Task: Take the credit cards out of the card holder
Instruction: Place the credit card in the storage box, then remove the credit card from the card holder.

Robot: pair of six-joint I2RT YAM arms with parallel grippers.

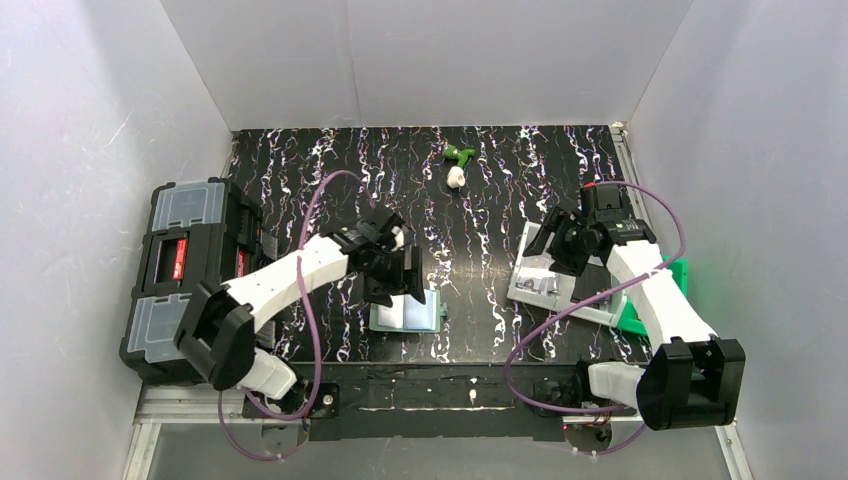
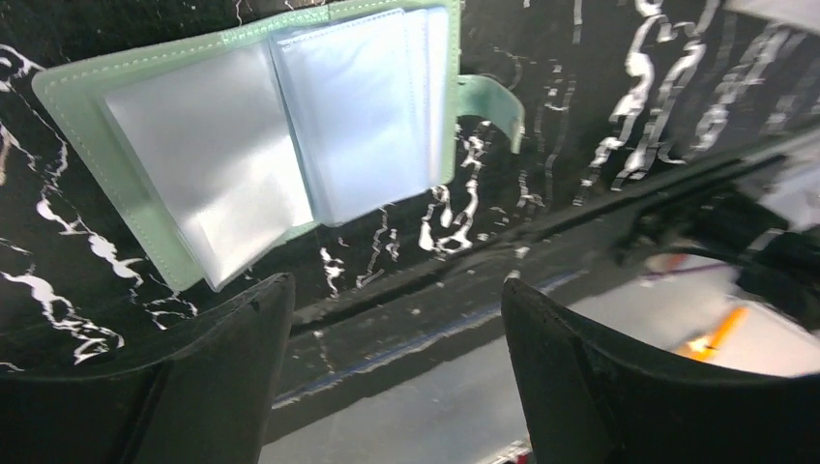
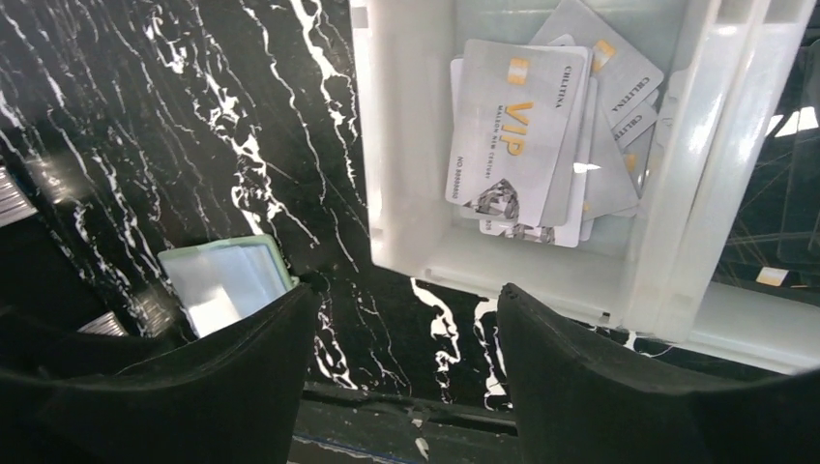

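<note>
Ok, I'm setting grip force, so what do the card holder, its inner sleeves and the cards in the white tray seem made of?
The card holder: soft mint-green faux leather or vinyl, matte, with stitching along the edge. Its sleeves: clear flexible plastic film, glossy with glare. The credit cards: probably stiff plastic, satin grey, with printed gold lettering.

Holder: pale green, lay open and flat, clear sleeves up, snap tab sticking out, well left of tray. Cards: pale grey, gold VIP print, sat fanned inside tray.
</note>
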